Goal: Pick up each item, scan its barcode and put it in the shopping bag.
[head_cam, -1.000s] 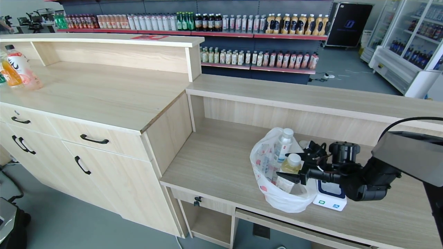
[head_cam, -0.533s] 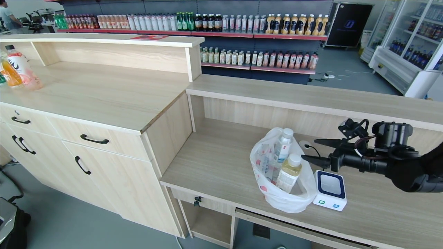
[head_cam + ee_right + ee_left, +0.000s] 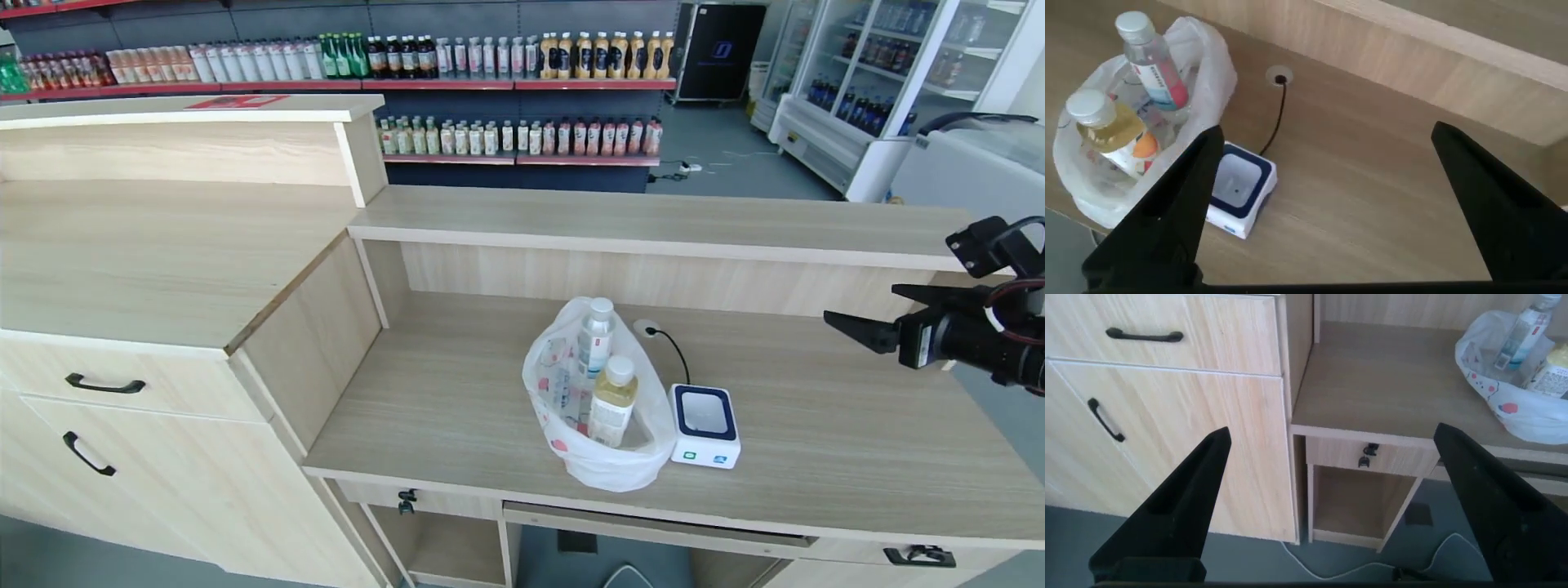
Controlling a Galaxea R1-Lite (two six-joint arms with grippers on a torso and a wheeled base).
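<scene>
Shopping bag (image 3: 549,384) sits on the lower desk (image 3: 816,425), mouth open, touching the scanner (image 3: 704,425) on the robot's right side of it. We count 2 bottles standing inside: clear bottle (image 3: 596,339) at the back, yellow drink bottle (image 3: 612,400) in front, leaning a bit. So we judge both as bagged; the scanning itself we can't confirm. Right gripper (image 3: 861,304) hangs above the desk's right end, well apart from the bag, jaws spread wide w/ nothing btwn them. Left gripper (image 3: 1331,431) is raised too, in front of the cabinet (image 3: 1208,416), jaws also wide apart, nothing held. Whether more items wait elsewhere we can't tell; if not, task looks approx. done.
</scene>
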